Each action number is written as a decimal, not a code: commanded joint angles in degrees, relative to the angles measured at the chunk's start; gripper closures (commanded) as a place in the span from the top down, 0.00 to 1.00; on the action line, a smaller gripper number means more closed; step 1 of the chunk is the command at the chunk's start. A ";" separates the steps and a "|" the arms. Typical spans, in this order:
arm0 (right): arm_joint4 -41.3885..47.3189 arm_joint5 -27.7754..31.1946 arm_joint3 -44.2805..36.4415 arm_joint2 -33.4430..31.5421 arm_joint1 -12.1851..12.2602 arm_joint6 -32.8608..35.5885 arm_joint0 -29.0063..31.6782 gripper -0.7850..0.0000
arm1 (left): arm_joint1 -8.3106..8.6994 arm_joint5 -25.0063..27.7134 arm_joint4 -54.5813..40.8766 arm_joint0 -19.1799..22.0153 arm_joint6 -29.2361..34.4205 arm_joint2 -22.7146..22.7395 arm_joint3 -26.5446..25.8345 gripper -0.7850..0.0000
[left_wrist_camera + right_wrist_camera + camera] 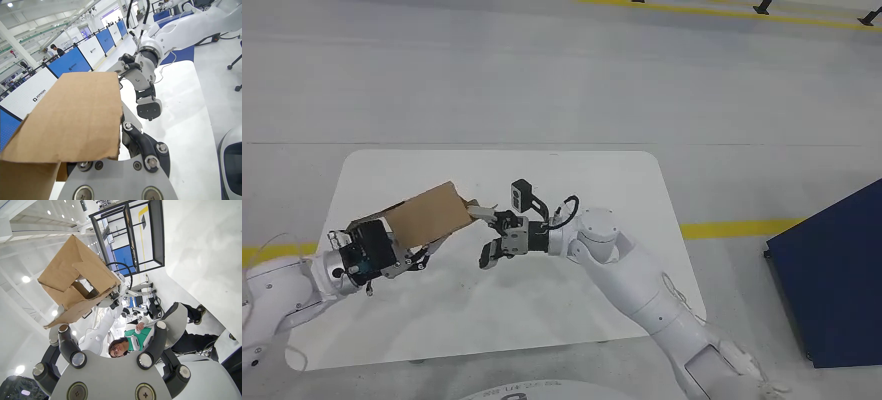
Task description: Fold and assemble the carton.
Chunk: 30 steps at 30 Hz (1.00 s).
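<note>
the carton (427, 212) hangs tilted in the air over the left part of the table (572, 300), off its surface, with one wall pinched in the left gripper (410, 255). its open end faces the right gripper (485, 237). the end flaps are only partly turned in, one sticks out loose, and what you can see of the inside through the gap is empty.

the right gripper sits just beside that end, spread wide and holding nothing. one finger is up at the carton's top corner, though you cannot tell if it touches. the other pad (149, 109) is free below.

your risk is the one-wall hold. press a flap too hard and the carton will likely pivot or slip in the left gripper, or the wall will crease. the loose flap could also snag on the upper finger and tear.
</note>
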<state>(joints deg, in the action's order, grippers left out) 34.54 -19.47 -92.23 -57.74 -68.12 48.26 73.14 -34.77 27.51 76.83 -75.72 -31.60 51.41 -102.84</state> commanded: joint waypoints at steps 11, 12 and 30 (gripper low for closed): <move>-0.63 -3.95 0.69 2.24 -0.09 1.81 -2.55 1.00 | -0.64 3.12 2.95 -1.22 0.36 1.49 -0.61 0.00; -0.54 -4.03 0.70 2.23 -0.08 1.82 -2.64 1.00 | -0.69 3.33 3.18 -1.29 0.36 1.62 -0.57 0.00; 3.39 1.69 -0.79 -3.08 1.07 1.66 1.65 1.00 | -1.34 10.15 0.67 -3.01 -4.05 5.22 1.92 0.00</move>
<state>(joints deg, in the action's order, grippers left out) 37.61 -18.36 -92.67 -60.12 -67.21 49.60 74.16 -36.10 36.70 78.06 -78.64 -34.92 56.36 -101.37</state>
